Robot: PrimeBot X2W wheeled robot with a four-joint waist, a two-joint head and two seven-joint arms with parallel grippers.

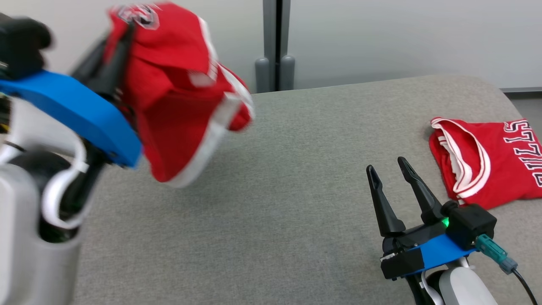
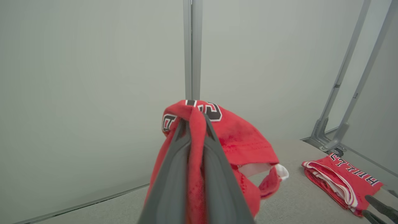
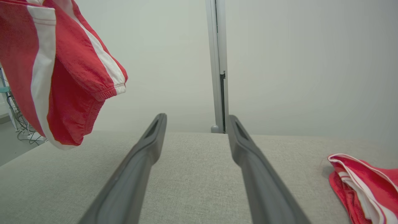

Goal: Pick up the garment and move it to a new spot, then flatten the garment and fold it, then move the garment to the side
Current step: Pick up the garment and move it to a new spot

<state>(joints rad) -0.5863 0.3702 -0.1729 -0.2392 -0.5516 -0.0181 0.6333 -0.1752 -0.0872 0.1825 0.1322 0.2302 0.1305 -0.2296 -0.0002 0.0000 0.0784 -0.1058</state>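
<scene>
Dark fingers of the left claw [image 2: 196,119] are clamped on the red garment [image 1: 178,97], which looks like white-trimmed shorts, though blur makes that uncertain. It hangs in the air above the far left part of the grey surface [image 1: 275,203]. The right claw [image 1: 386,166] is spread wide and empty toward the near right corner. Just beyond it, a folded red jersey [image 1: 495,165] lies at the right edge.

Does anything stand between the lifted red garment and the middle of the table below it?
Nothing visible does. The garment hangs from the left gripper above bare grey table. The folded jersey lies apart at the right edge, and the open right gripper is beside it.
</scene>
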